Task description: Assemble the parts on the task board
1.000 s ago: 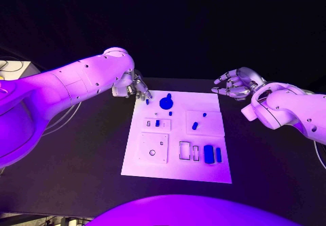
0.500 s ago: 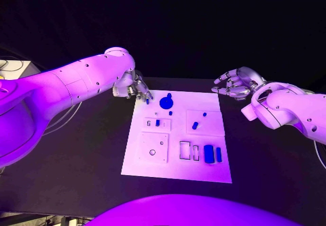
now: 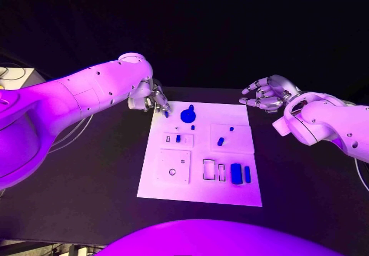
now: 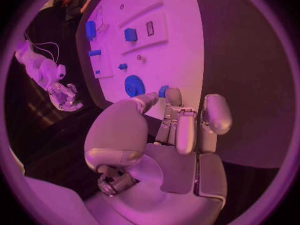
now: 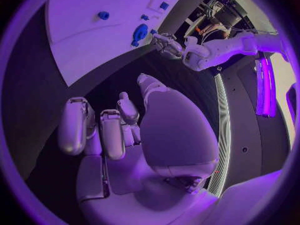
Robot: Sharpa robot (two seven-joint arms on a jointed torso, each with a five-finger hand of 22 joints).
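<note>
The white task board [image 3: 201, 184] lies in the middle of the black table. My left hand [image 3: 156, 100] hovers over its far left corner and has a small blue part [image 3: 166, 113] at its fingertips, not yet gripped; the left wrist view shows that part [image 4: 162, 91] between thumb and finger. Just beside it on the board sits a round blue part [image 3: 188, 115]. Two long blue parts [image 3: 236, 174] stand side by side near the board's right edge. My right hand [image 3: 265, 96] hangs past the board's far right corner, fingers loosely bent, holding nothing.
Several small blue parts [image 3: 221, 142] sit in the board's middle plates, and a plate with a round hole lies at its near left. Black table [image 3: 85, 181] spreads on both sides of the board. Cables trail off the table's left side.
My left hand has stayed almost still at the small blue part. The right hand has stayed put.
</note>
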